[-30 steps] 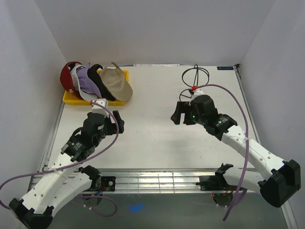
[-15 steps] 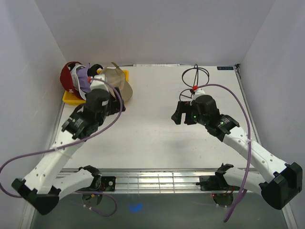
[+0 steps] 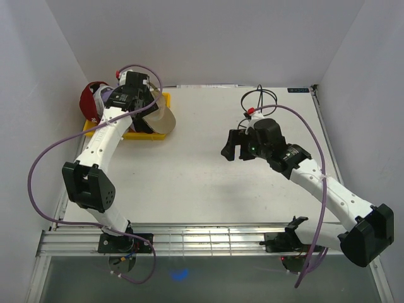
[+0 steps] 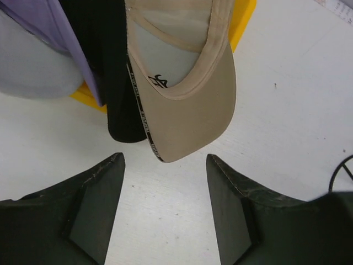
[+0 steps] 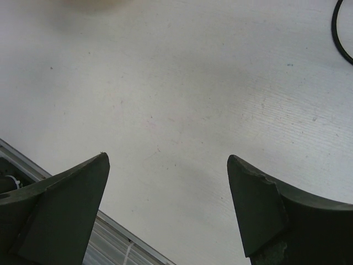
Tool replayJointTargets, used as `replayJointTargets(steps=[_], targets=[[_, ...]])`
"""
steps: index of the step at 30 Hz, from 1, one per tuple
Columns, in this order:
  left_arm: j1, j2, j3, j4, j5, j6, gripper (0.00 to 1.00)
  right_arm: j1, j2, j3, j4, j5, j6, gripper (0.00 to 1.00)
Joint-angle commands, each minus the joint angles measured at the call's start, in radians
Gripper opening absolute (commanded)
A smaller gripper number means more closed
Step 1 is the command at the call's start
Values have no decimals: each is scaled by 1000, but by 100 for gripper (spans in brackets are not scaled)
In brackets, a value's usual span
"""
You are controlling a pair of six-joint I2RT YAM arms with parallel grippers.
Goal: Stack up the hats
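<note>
Top external view: white table (image 3: 208, 189), arm bases at 6 o'clock. The left arm (image 3: 104, 142) is stretched out to the 10 o'clock corner. The right arm (image 3: 315, 183) is bent, its tip just past table centre toward 3 o'clock.

Left gripper (image 4: 165, 165): fingers spread, holding nothing. The tan cap (image 4: 193, 110) has its brim tip right at the 12 o'clock side of the gap. Right gripper (image 5: 167, 157): fingers also spread and empty, with only bare table under them.

Risks, my read:
- The black cap (image 4: 118, 110) has its brim tight against the tan brim's 9 o'clock edge, so closing here could pinch both.
- A bite on the brim tip alone is shallow. The curved fabric may slip out on the lift.
- The caps overlap, so pulling the tan one could drag its neighbours or shift the light tray.

Yellow tray (image 3: 93, 130) sits at 10 o'clock on the table and holds all the hats, crowded together on their sides. Their brims hang over its near edge onto the table.
- The dark red cap (image 3: 88, 104) is at the 9 o'clock end.
- Next come the lavender cap (image 4: 33, 22), the black, and the tan at the 3 o'clock end.
- I can't pick out a white cap for certain, since the arm covers that stretch.

Black cable loop (image 3: 260, 100) lies at 1 o'clock, well apart from the hats.
</note>
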Motion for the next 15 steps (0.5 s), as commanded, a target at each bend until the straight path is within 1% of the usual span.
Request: replayJointTargets(steps=[1, 8, 15], targets=[[-14, -30, 7, 23, 85, -20, 71, -1, 41, 61, 36, -34, -22, 93], [-14, -7, -62, 73, 110, -41, 68, -1, 96, 73, 52, -57, -22, 95], [-14, 1, -101, 104, 44, -46, 68, -1, 108, 70, 53, -54, -25, 95]])
